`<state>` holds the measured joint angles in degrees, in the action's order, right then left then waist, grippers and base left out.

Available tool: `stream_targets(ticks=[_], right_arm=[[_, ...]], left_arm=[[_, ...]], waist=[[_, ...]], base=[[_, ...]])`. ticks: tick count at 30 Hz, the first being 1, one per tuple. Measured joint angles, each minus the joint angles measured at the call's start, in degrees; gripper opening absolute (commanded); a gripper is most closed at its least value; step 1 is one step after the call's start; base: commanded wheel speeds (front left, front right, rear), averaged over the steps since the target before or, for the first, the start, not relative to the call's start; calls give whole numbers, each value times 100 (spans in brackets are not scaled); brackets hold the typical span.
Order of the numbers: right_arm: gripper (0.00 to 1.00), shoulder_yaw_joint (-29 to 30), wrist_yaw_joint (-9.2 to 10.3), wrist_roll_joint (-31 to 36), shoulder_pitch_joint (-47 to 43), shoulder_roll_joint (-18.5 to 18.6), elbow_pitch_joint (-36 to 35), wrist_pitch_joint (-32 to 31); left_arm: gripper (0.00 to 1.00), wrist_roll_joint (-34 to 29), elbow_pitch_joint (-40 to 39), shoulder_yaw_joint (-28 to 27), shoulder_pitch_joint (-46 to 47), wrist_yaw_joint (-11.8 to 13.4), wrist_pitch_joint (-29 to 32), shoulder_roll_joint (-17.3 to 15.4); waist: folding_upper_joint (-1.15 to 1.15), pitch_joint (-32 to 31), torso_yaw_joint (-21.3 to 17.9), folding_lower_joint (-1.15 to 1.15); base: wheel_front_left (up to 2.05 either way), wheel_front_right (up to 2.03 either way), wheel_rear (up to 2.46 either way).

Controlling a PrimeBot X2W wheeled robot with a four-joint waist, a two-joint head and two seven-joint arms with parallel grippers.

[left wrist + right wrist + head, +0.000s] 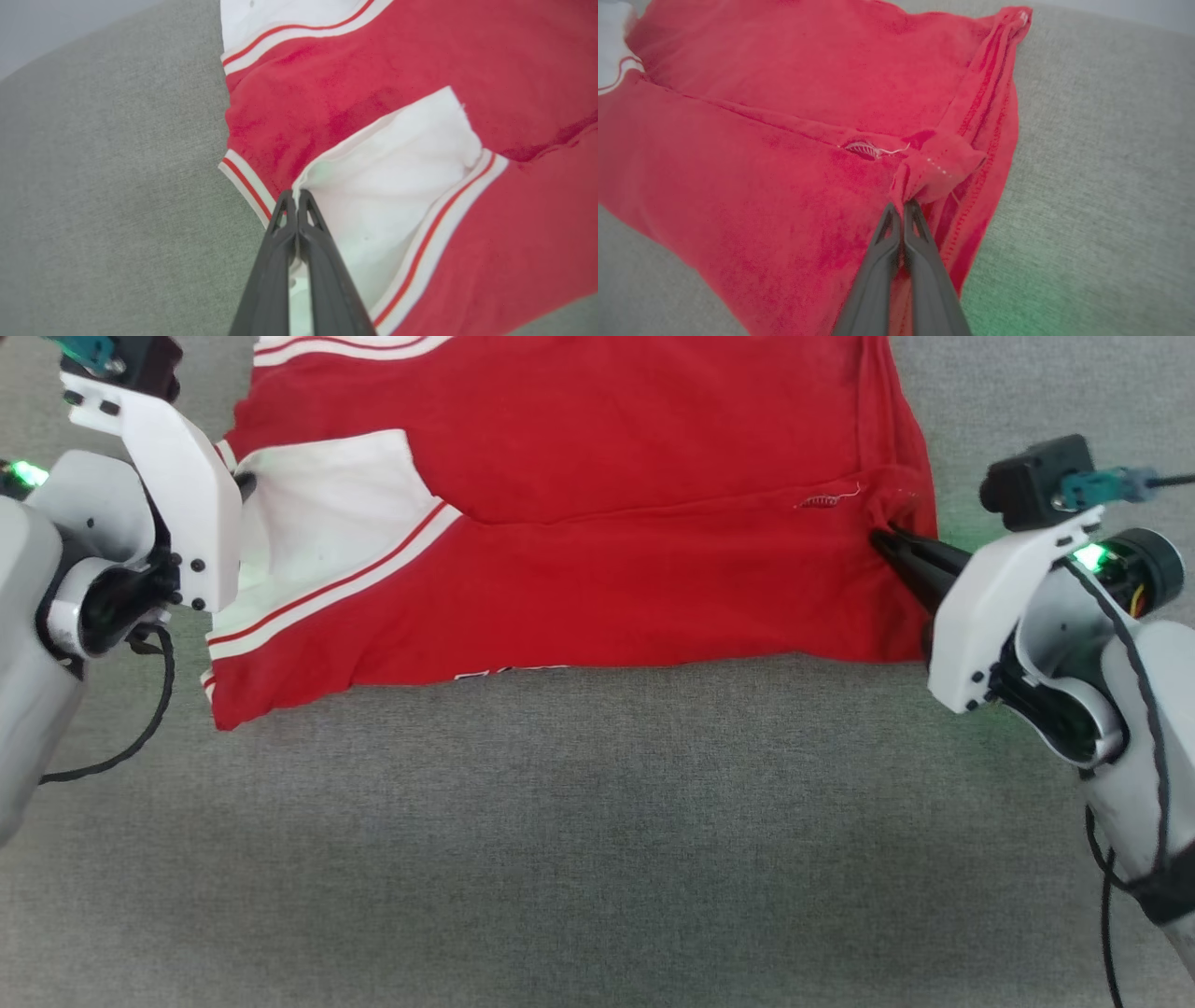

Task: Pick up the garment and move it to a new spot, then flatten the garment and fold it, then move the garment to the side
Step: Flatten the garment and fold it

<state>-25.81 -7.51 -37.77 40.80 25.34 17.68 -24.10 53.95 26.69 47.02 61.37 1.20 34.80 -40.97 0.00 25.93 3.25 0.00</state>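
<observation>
The garment (607,504), a red shirt with a white sleeve and red-white striped trim, lies on the grey cloth surface with its near part folded over the rest. My left gripper (296,192) is shut on the edge of the white sleeve (387,182), and its tips (245,483) peek out at the shirt's left side. At the right side my right gripper (902,203) is shut on a bunched red corner of the hem (945,168); its dark fingers (910,560) reach in from the right. A sliver of lettering (509,670) shows at the near folded edge.
Grey fabric (597,840) covers the whole work surface in front of the shirt. A loose white thread (831,499) sits on the red cloth near my right gripper. Cables hang from both forearms.
</observation>
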Motion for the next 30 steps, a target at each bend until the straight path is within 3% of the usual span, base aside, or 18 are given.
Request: stream_targets(ticks=[5, 6, 7, 9, 10, 11, 15, 21, 25, 30], right_arm=[[2, -279, 0, -69, 356, -118, 519, -77], [9, -319, -1, -99, 413, -124, 604, -81], [9, -364, -2, -105, 469, -138, 693, -90], [46, -453, -2, -131, 573, -152, 801, -112], [89, -494, -2, -156, 609, -148, 846, -113], [100, -536, -3, -162, 636, -147, 862, -116], [100, -548, -5, -215, 663, -91, 797, 19], [100, -93, -1, -158, 402, 16, 286, 671], [100, 341, 0, 47, 151, 37, 19, 1014], [100, 1229, 0, 560, -396, -179, -600, 1452]], left_arm=[[0, 29, 1069, 155, 132, -299, 78, 425], [11, 35, 1258, 168, 166, -334, 86, 502], [11, 70, 1406, 163, 204, -371, 98, 578], [69, 120, 1679, 164, 292, -425, 100, 699], [100, 154, 1771, 144, 336, -450, 90, 733], [100, 193, 1846, 113, 378, -474, 51, 766], [100, 204, 1936, 74, 535, -527, -8, 751], [100, 289, 1499, -18, 467, -450, 110, 379], [100, 388, 990, -57, 194, -248, 289, 136], [100, 727, -248, -171, -458, 341, 701, -386]], waist=[[0, 67, -32, 0], [0, 66, -33, 0], [0, 62, -34, 0], [0, 40, -32, 0], [0, 23, -33, 0], [0, 3, -32, 0], [0, -113, -24, 0], [0, -333, -18, 0], [0, -447, -18, 0], [0, -577, -34, 0]], base=[[0, 0, 0], [0, 0, 0], [0, 0, 0], [0, 0, 0], [0, 0, 0], [0, 0, 0], [0, 0, 0], [0, 0, 0], [0, 0, 0], [0, 0, 0]])
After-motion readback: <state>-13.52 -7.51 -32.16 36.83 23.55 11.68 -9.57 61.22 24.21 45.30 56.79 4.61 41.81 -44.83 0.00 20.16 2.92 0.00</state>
